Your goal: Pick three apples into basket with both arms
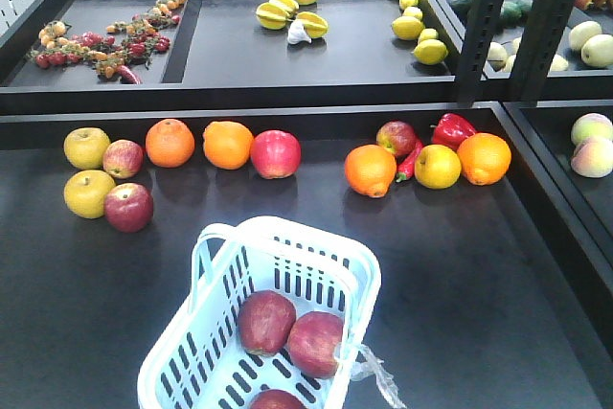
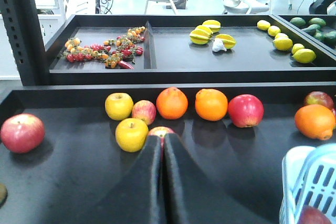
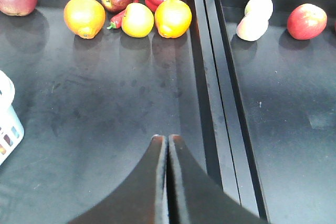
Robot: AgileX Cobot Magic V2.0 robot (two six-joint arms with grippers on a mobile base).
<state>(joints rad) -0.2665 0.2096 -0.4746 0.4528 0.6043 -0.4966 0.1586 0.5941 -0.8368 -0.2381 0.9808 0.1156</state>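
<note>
Three dark red apples lie in the pale blue-white basket (image 1: pixel 356 265) at the front of the table: one at the left (image 1: pixel 265 321), one at the right (image 1: pixel 315 343), one at the bottom edge (image 1: pixel 278 399). Neither arm shows in the front view. In the left wrist view my left gripper (image 2: pixel 163 138) is shut and empty, with the basket (image 2: pixel 310 179) to its right and one apple (image 2: pixel 313 216) showing inside. My right gripper (image 3: pixel 167 139) is shut and empty over bare table, and the basket's corner (image 3: pixel 6 116) lies far to its left.
A row of fruit lines the back of the table: yellow apples (image 1: pixel 86 147), small red apples (image 1: pixel 128 206), oranges (image 1: pixel 228 144), a pink-red apple (image 1: pixel 276 153), a red pepper (image 1: pixel 452 128). A raised divider (image 3: pixel 210 77) runs right of the right gripper. A plastic scrap (image 1: pixel 378 373) hangs off the basket.
</note>
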